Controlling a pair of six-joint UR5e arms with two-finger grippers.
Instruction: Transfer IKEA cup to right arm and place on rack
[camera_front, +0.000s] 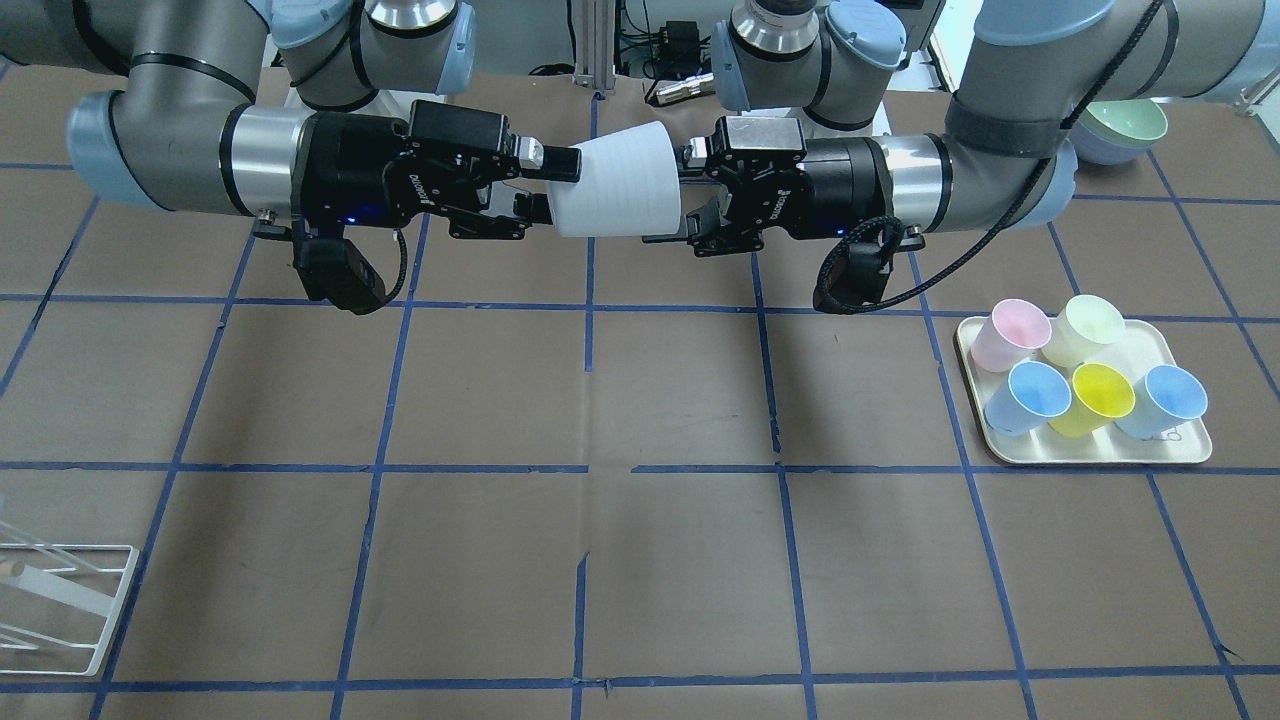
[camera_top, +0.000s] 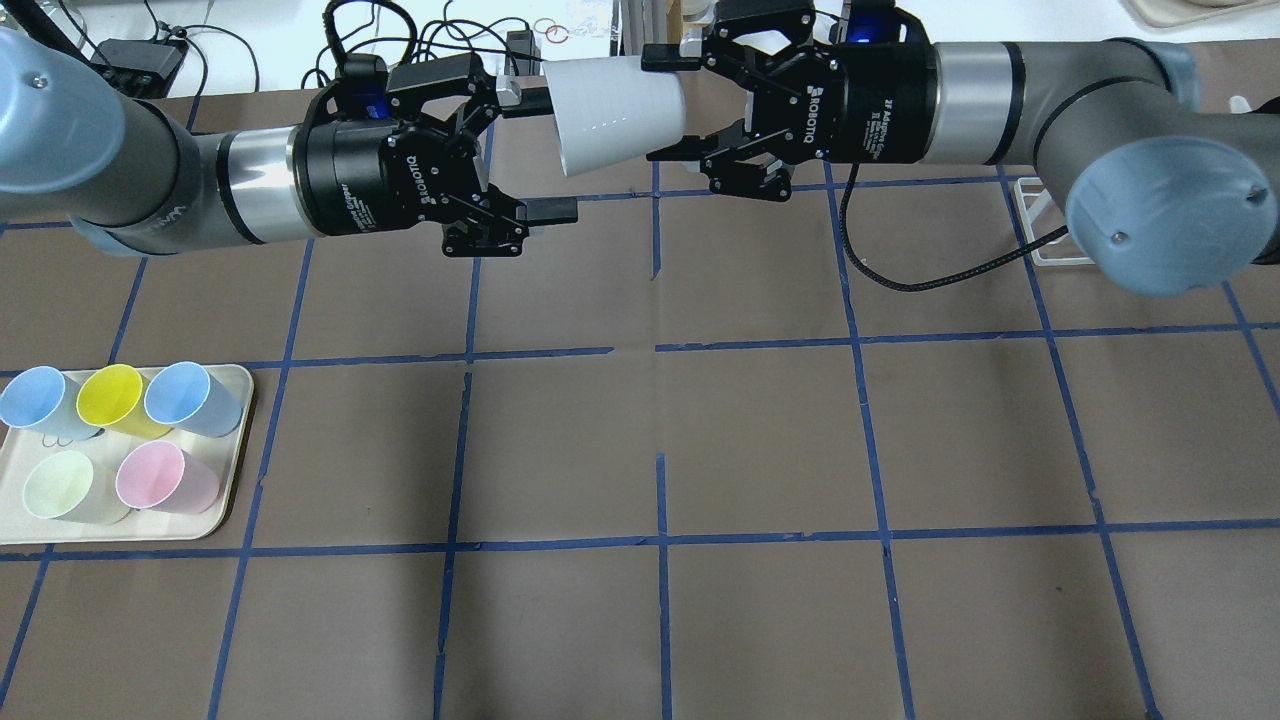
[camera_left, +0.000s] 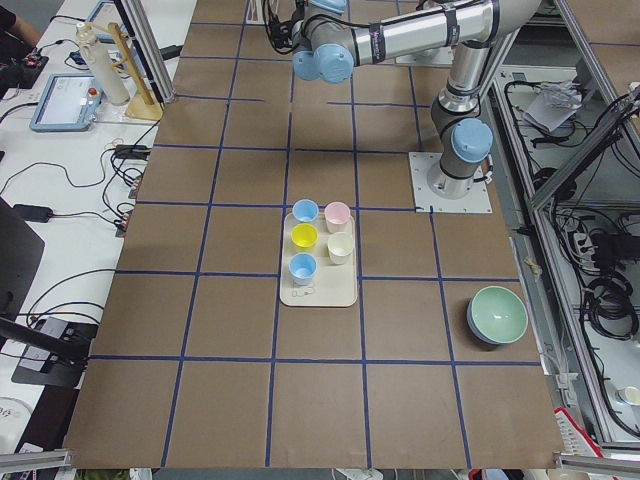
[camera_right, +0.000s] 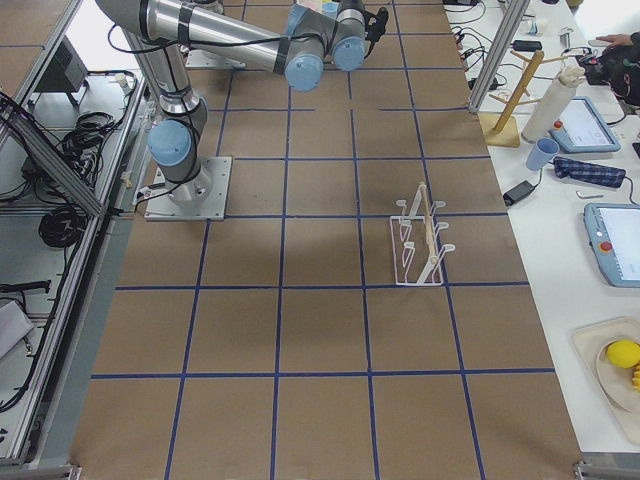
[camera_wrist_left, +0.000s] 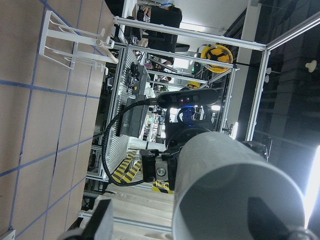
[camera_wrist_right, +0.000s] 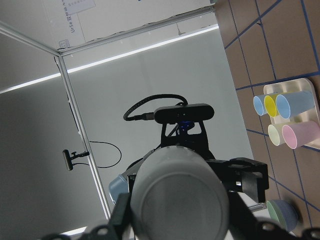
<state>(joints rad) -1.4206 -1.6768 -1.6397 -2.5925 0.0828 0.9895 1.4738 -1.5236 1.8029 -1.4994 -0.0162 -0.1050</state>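
Observation:
The IKEA cup (camera_front: 615, 185) is a pale grey tumbler held on its side high above the table, between both grippers; it also shows in the overhead view (camera_top: 620, 115). My right gripper (camera_top: 655, 103) is shut on its narrow base end, a finger on each side; the right wrist view shows the closed bottom (camera_wrist_right: 180, 195). My left gripper (camera_top: 560, 155) is open at the rim end, with one finger inside the mouth and the other clear of the wall; the left wrist view shows the open mouth (camera_wrist_left: 225, 170). The white wire rack (camera_right: 420, 240) stands far on my right side.
A cream tray (camera_top: 150, 528) on my left holds several coloured cups: blue, yellow, pale green and pink. A green bowl (camera_front: 1125, 125) sits behind my left arm. The rack shows partly at the frame corner (camera_front: 60, 600) and behind my right elbow (camera_top: 1045, 215).

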